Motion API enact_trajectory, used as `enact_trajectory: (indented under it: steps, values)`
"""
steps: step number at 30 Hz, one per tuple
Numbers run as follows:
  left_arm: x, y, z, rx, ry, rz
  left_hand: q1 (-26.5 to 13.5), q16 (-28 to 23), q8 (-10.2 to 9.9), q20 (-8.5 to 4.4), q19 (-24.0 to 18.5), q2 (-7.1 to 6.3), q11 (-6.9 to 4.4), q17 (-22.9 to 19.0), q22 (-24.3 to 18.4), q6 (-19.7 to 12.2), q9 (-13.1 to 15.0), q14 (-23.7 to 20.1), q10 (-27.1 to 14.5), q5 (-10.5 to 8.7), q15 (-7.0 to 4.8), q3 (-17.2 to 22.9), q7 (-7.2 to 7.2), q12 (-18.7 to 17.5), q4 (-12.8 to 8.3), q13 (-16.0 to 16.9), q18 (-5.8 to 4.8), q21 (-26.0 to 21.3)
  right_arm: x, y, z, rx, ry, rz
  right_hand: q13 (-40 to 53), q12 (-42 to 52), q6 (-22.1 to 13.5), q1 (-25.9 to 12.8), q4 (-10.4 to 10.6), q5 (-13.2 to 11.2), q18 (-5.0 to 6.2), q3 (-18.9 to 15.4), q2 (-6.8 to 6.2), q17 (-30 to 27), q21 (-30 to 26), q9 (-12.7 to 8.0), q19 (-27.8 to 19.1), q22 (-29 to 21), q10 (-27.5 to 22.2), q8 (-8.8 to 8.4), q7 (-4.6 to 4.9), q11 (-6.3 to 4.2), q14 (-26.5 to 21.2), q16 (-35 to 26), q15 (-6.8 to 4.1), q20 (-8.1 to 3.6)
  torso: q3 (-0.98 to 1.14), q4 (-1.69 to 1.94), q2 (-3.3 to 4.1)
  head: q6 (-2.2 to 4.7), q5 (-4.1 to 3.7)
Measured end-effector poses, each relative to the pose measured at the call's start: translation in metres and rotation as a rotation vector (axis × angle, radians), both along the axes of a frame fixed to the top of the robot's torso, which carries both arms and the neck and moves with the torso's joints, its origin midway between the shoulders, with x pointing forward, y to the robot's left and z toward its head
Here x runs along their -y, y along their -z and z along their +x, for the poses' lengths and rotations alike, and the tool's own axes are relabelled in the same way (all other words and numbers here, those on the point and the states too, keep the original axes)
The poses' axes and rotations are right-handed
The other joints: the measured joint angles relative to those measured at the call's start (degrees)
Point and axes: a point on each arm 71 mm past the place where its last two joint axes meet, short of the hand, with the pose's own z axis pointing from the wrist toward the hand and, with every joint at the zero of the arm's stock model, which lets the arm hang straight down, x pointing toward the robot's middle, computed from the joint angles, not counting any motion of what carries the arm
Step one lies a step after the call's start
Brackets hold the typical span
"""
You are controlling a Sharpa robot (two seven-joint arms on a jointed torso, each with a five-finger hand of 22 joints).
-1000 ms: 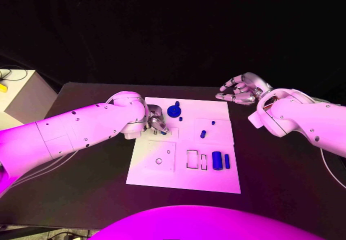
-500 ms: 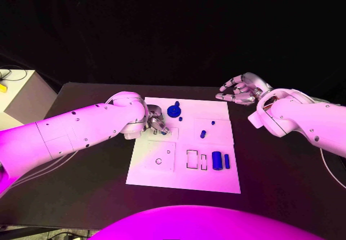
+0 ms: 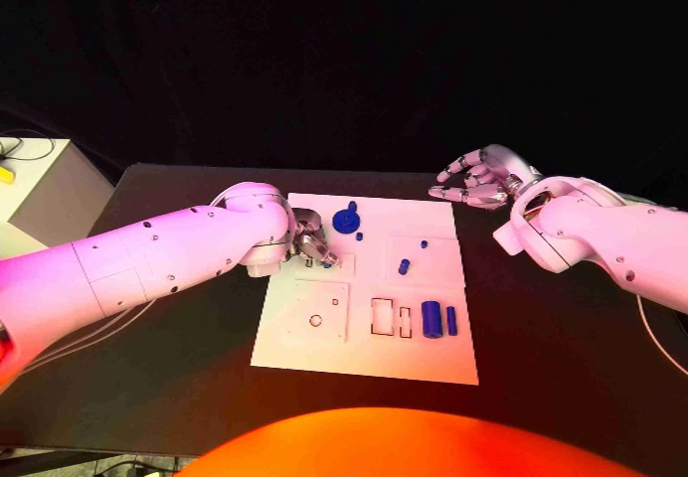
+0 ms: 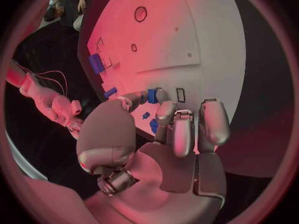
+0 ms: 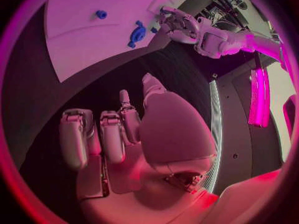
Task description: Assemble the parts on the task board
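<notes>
Left hand (image 3: 308, 244) has its fingers (image 4: 176, 129) part open at a small blue part (image 4: 152, 95) right over the task board (image 3: 344, 343), near its far left corner. Right hand (image 3: 480, 177) sits off the board's far right corner, fingers loosely spread, holding nothing.

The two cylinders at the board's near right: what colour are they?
Blue, both cylinders, lying side by side on the white task board; clearest in the head view.
</notes>
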Motion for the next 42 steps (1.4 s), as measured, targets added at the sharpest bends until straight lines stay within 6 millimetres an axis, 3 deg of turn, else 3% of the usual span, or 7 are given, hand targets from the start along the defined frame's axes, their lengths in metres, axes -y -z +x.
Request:
enact_trajectory:
  steps: [21, 22, 25, 27, 42]
  values:
    - [-0.0014, -0.0007, 0.0, 0.004, -0.006, -0.006, 1.09, 0.0, -0.34, 0.0, 0.0, -0.58, -0.13, 0.0, -0.14, 0.0, -0.22, 0.0, -0.13, -1.14, 0.0, -5.07, -0.01, 0.0, 2.87, -0.15, 0.0, -0.22, 0.001, 0.001, -0.0004, -0.002, 0.001, 0.0, -0.02, 0.0, 0.0, 0.0, 0.0, 0.0, 0.0, 0.0, 0.0, 0.0, 0.0, -0.01, 0.0, 0.03, 0.0, -0.01, 0.0, 0.0, 0.0, -0.23, 0.0, 0.0, -0.06, -0.01, 0.06, 0.0, -0.03]
    - [-0.0014, -0.0009, -0.0001, 0.004, -0.006, -0.007, 1.09, 0.0, -0.34, 0.0, 0.0, -0.58, -0.13, 0.0, -0.13, 0.0, -0.23, 0.0, -0.14, -1.56, 0.0, -5.41, -0.01, 0.0, 3.01, -0.17, 0.0, -0.22, 0.001, 0.0011, -0.0004, -0.002, 0.002, 0.0, -0.02, 0.0, 0.0, 0.0, 0.0, 0.0, 0.0, 0.0, 0.0, 0.0, 0.0, -0.01, 0.0, 0.04, 0.0, -0.01, 0.0, 0.0, 0.0, -0.22, 0.0, 0.0, -0.06, -0.02, 0.07, 0.0, -0.03]
    - [0.0, -0.0014, -0.0008, 0.004, -0.004, -0.011, 1.44, 0.0, -0.68, 0.0, 0.0, -0.22, -0.13, 0.0, -0.13, -0.01, -0.38, 0.0, -0.13, -6.93, 0.0, -7.53, -0.01, 0.0, 3.22, -0.17, 0.0, -0.23, 0.0012, 0.0015, -0.0006, -0.003, 0.002, 0.0, -0.02, 0.0, 0.0, 0.0, 0.0, 0.0, 0.0, 0.0, 0.0, 0.0, 0.0, -0.01, 0.0, 0.04, 0.0, -0.01, 0.0, 0.0, 0.0, -0.23, 0.0, 0.0, -0.05, -0.01, 0.07, 0.0, -0.03]
    - [0.0003, -0.0017, -0.0008, 0.004, -0.003, -0.013, 1.44, 0.0, -0.68, 0.0, 0.0, -0.23, -0.13, 0.0, -0.17, -0.01, -0.45, 0.0, -0.13, -8.55, 0.0, -8.38, -0.01, 0.0, 3.33, -0.17, 0.0, -0.22, 0.0014, 0.0017, -0.0006, -0.003, 0.002, 0.0, -0.02, 0.0, 0.0, 0.0, 0.0, 0.0, 0.0, 0.0, 0.0, 0.0, 0.0, -0.01, 0.0, 0.04, 0.0, -0.01, 0.0, 0.0, 0.0, -0.23, 0.0, 0.0, -0.05, -0.01, 0.07, 0.0, -0.09]
    - [-0.0012, -0.0048, -0.0011, 0.007, -0.003, -0.018, 1.21, -0.29, -0.68, 0.0, 0.0, 0.01, 0.04, 0.0, -0.97, -0.23, -0.54, 0.0, -0.7, -9.32, 0.0, -9.03, 0.2, -0.22, 3.14, -0.92, 0.0, -0.74, 0.0019, 0.0021, -0.0009, -0.004, 0.003, 0.0, 0.02, 0.0, 0.0, -0.3, 0.0, 0.0, 0.0, 0.0, 0.3, 0.0, 0.0, -0.02, 0.0, 0.03, 0.0, -0.01, 0.0, 0.0, 0.0, -0.22, 0.0, 0.0, 0.04, 0.01, 0.01, 0.0, -0.13]
